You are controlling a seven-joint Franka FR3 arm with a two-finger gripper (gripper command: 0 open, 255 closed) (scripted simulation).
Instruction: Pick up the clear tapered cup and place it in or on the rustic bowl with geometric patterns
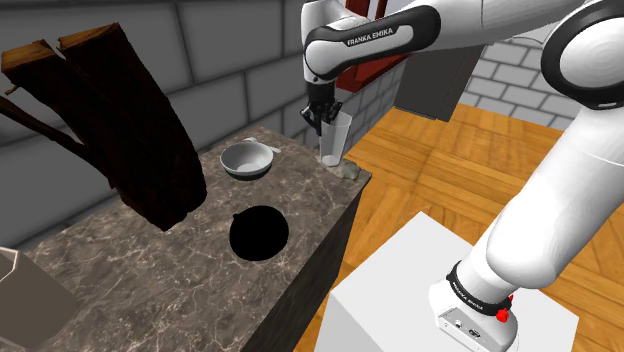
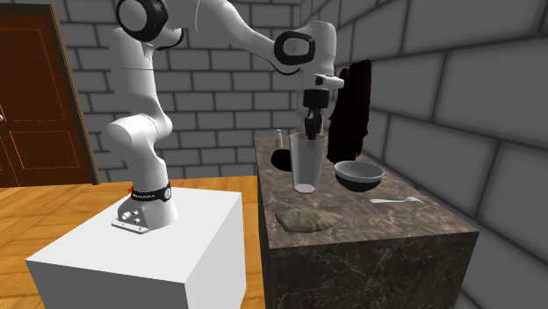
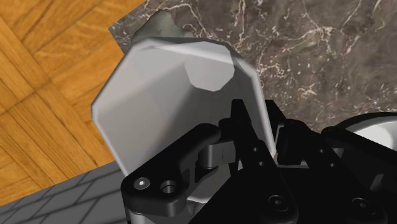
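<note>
Cup (image 2: pixel 306 167) is clasped upright beneath hand (image 2: pixel 313 134) (gripped at its rim).

The bowl (image 2: pixel 358 176) sits on the desk (image 2: pixel 369 221), just right of the cup (image 2: pixel 306 162) in the second exterior view. A spoon (image 2: pixel 397 202) lies near the bowl.
</note>
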